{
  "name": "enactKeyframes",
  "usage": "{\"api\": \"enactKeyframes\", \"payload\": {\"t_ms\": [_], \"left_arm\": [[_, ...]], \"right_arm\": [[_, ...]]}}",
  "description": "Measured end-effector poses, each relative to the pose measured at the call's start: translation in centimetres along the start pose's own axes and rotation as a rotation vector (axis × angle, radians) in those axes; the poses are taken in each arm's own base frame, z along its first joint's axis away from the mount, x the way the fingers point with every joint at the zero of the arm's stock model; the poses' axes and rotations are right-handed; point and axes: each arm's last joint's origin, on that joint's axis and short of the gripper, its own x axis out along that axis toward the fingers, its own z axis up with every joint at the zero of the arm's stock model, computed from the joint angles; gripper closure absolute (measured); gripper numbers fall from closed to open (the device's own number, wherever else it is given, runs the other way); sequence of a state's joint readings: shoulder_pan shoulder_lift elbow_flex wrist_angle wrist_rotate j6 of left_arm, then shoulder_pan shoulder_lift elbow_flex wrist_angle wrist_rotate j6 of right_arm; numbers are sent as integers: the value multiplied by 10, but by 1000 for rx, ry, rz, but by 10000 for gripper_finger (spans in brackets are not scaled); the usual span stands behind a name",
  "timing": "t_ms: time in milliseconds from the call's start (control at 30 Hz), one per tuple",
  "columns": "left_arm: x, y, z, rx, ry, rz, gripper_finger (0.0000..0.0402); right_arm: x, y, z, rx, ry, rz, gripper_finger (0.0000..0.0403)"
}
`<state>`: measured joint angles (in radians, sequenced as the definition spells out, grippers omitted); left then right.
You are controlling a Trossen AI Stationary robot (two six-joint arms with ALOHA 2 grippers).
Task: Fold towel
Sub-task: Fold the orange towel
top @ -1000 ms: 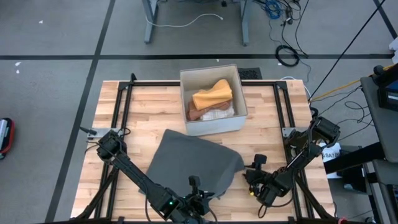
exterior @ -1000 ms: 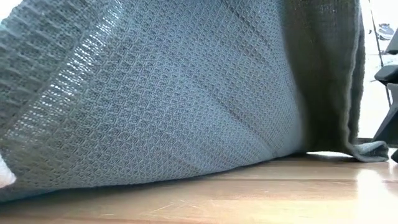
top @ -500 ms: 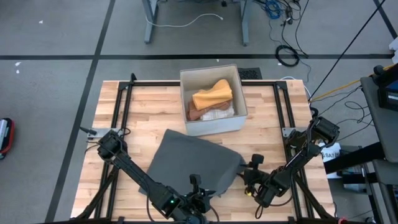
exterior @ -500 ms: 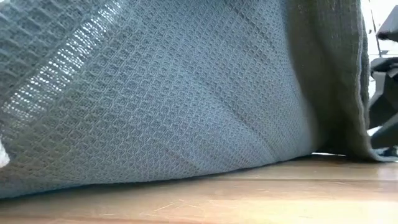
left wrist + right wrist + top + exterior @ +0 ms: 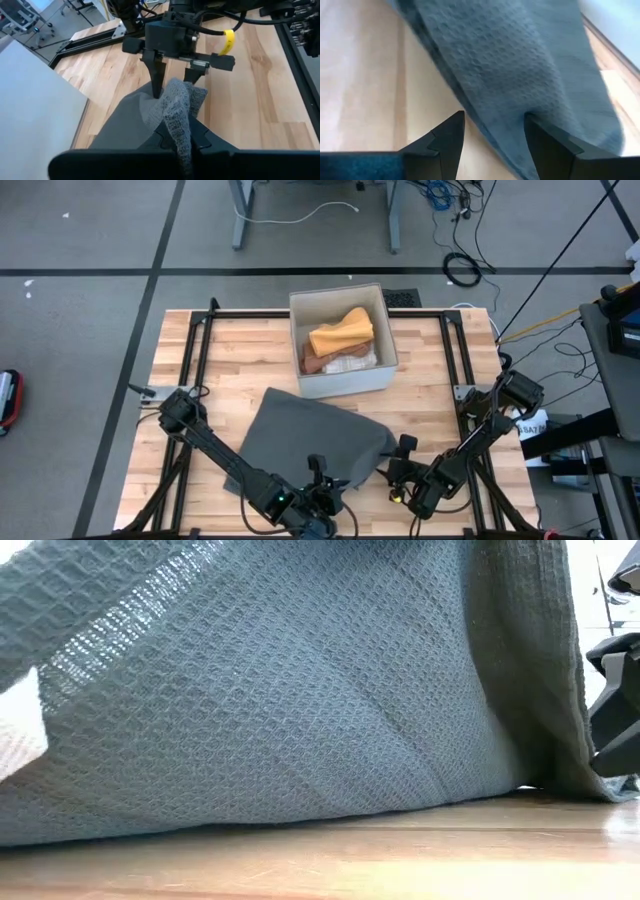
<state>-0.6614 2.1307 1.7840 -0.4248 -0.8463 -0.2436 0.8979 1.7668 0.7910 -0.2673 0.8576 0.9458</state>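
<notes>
Fold barely started, we reckon: left claw [image 5: 176,145] pinches towel [image 5: 310,445] corner lower centre, right claw [image 5: 494,131] open astride its edge, towel mostly unfolded.

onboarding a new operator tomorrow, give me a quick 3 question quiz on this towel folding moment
1. True or false: the left gripper is shut on the grey towel.
2. The right gripper is: A) shut on the towel, B) open at the towel's edge, C) inside the white bin.
3. What is the topmost item in the white bin?

Key:
1. True; towel cloth is pinched between its fingers.
2. B; its fingers stand apart, straddling the towel's edge.
3. A yellow-orange cloth.
</notes>
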Motion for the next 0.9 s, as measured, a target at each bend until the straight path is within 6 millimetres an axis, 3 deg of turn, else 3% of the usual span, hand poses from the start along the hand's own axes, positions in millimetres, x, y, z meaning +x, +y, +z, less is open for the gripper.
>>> {"api": "enactKeyframes", "payload": {"t_ms": [367, 767, 900], "left_arm": [[8, 11, 4, -3, 6, 15, 401], [7, 6, 12, -41, -52, -73, 401], [6, 4, 15, -44, -74, -106, 401]], "right_arm": [[8, 4, -1, 0, -20, 0, 208], [13, -21, -9, 19, 88, -179, 210], [12, -28, -12, 41, 109, -232, 231]]}}
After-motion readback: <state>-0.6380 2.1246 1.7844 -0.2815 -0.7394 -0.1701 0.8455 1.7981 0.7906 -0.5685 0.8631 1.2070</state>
